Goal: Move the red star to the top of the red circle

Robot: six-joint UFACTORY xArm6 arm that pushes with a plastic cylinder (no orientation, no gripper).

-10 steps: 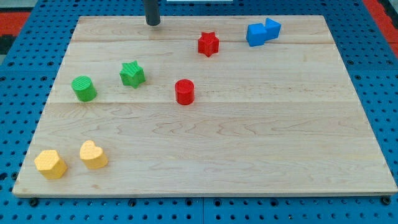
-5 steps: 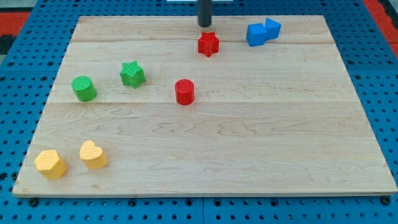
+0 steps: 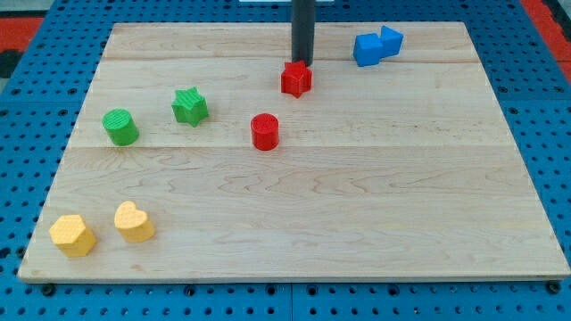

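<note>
The red star [image 3: 296,79] lies on the wooden board near the view's top, right of centre. The red circle [image 3: 265,131] stands below it and a little to the left, apart from it. My tip [image 3: 302,62] is at the star's upper edge, touching or nearly touching it. The rod rises straight up from there to the view's top edge.
Two blue blocks [image 3: 376,45] sit together at the top right. A green star [image 3: 190,106] and a green cylinder [image 3: 120,127] lie at the left. Two yellow blocks [image 3: 72,234] [image 3: 134,222] lie at the bottom left. The wooden board [image 3: 357,196] rests on a blue pegboard.
My tip has moved from the top left across to the right and then down onto the red star. The star has slid a little downward and leftward.
</note>
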